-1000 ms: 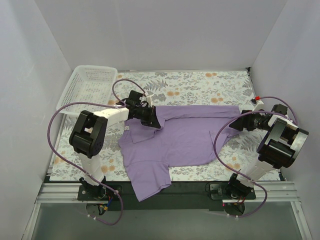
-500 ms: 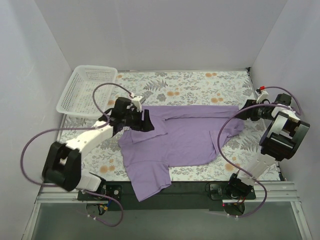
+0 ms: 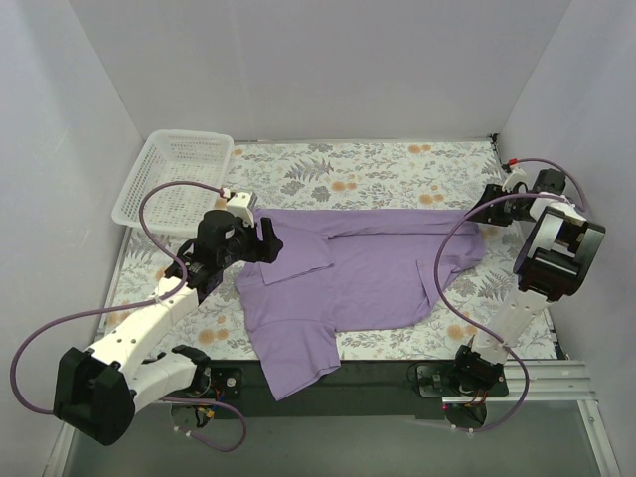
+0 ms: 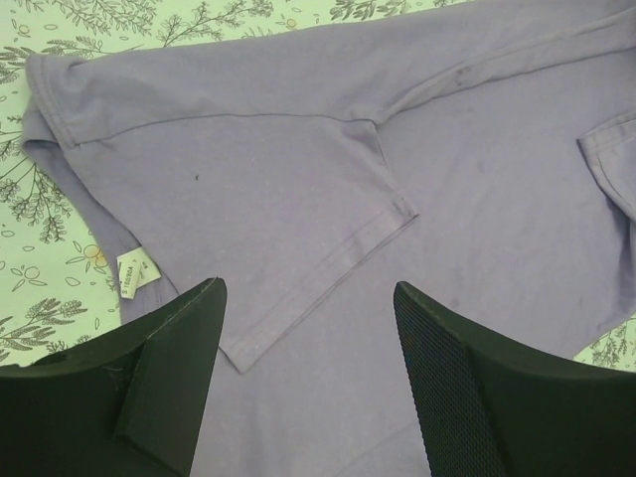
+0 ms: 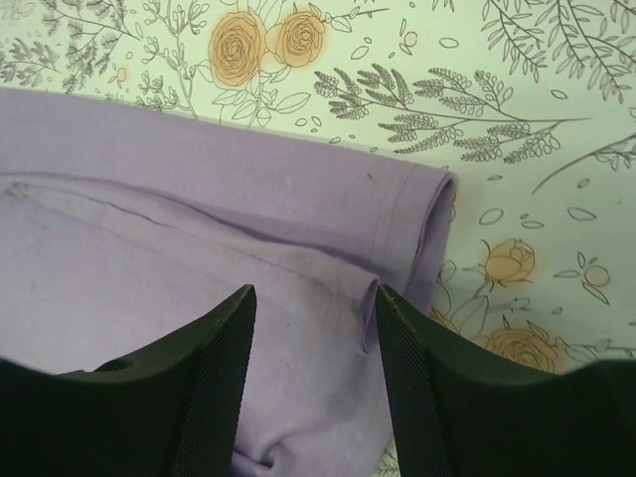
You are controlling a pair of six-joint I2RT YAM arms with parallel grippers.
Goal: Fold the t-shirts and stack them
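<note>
The left arm (image 3: 149,323) has swung up and toward the near left. The left jaws, a second ago closed on the folded sleeve (image 3: 293,248), have let go and drawn back to the left. The right jaws have shifted farther toward the far right corner and narrowed a little.

Now the left jaws stand spread wide well above the lavender t-shirt (image 3: 358,273), pinching nothing. The right jaws stand apart over the shirt's right end (image 5: 397,214), with no cloth between them.

The shirt lies flat across the middle of the floral worktop (image 3: 397,169). Its near left part hangs over the near edge. A white lattice basket (image 3: 174,174) sits at the far left corner, well apart from the shirt.

The right arm (image 3: 556,253) trails a purple cable (image 3: 434,268) that crosses the shirt's right part from above. The left wrist housing hides the shirt's far left corner in the top view. In the left wrist view a small white label (image 4: 136,270) shows at the collar, its print too small to read, and the shirt (image 4: 298,169) runs out of frame to the right.
</note>
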